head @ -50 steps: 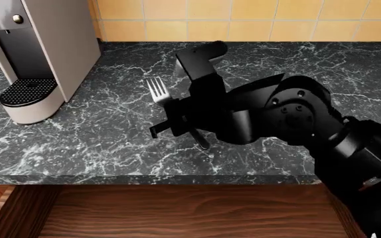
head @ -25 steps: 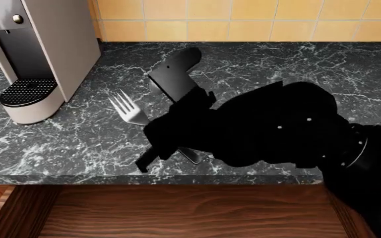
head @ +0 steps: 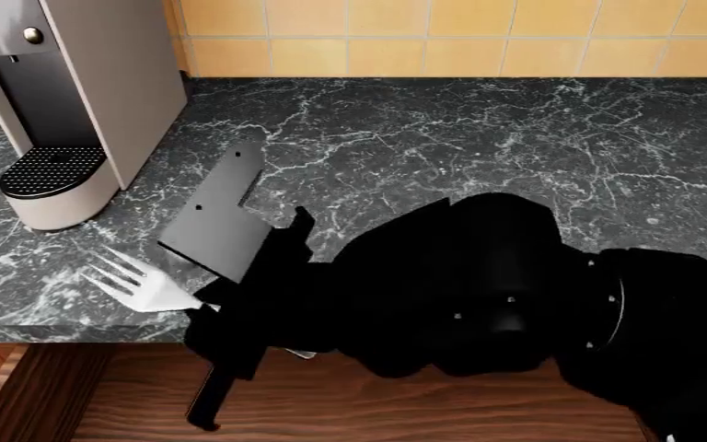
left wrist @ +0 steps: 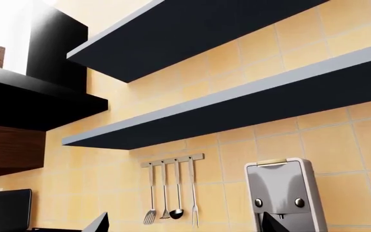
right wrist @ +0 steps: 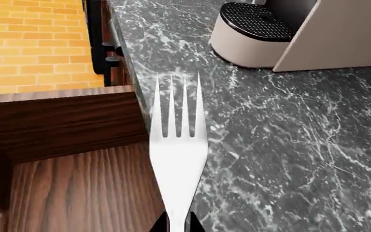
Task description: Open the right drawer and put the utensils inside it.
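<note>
Right gripper point(head: 249, 318): jaws clamped on slim silver four-tined metal fork point(head: 133, 281), tines toward 10 o'clock.
Fork: above black marble counter point(head: 477, 138) edge, open reddish-brown wooden drawer point(head: 366, 396).
Left gripper: jaw state indiscernible.

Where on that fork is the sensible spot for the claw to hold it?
By the slim handle, from the end opposite the tines. The right claw grips the fork there now; the handle is narrow enough to pinch, and the tines stay free, pointing ahead over the edge of the countertop.
</note>
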